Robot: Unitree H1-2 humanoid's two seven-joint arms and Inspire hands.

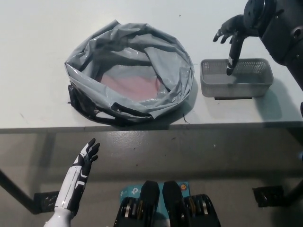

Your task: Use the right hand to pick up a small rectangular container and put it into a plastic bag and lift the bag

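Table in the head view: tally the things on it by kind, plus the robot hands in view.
Grey plastic bag: 1
Grey rectangular mesh basket: 1
Robot hands: 2, white left hand and black right hand
Total: 4

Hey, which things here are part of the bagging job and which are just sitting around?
Part of the job:
- grey container, on the table, right of the bag
- grey plastic bag, lying open
- right hand, over the container's far rim

Just there:
- table
- left hand, open, resting below the table edge
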